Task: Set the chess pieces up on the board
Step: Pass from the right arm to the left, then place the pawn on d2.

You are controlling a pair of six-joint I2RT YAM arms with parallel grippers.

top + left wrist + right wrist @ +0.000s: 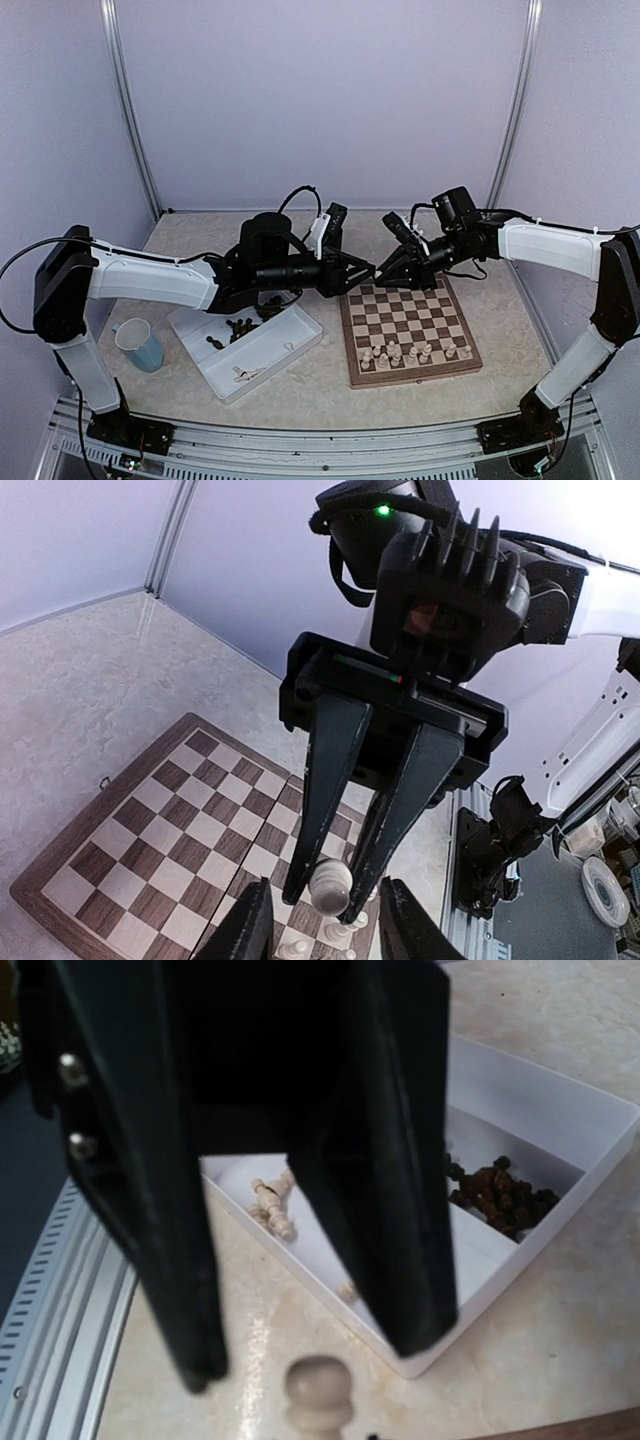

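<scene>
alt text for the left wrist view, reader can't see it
The right gripper pinches a cream chess piece at its fingertips above the board. The left gripper has its fingers apart on either side of it at the bottom edge, with more cream pieces on the board below.

Matt wooden board (pixel 420 315), smooth plastic tray (pixel 285 345), seemingly stone-look table (pixel 210 235)

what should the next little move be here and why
Probably close the left gripper. The right gripper looks shut on the cream pawn above the board, while the left gripper's fingers stand apart either side of it, so closing them would let the left take it from the right.
</scene>
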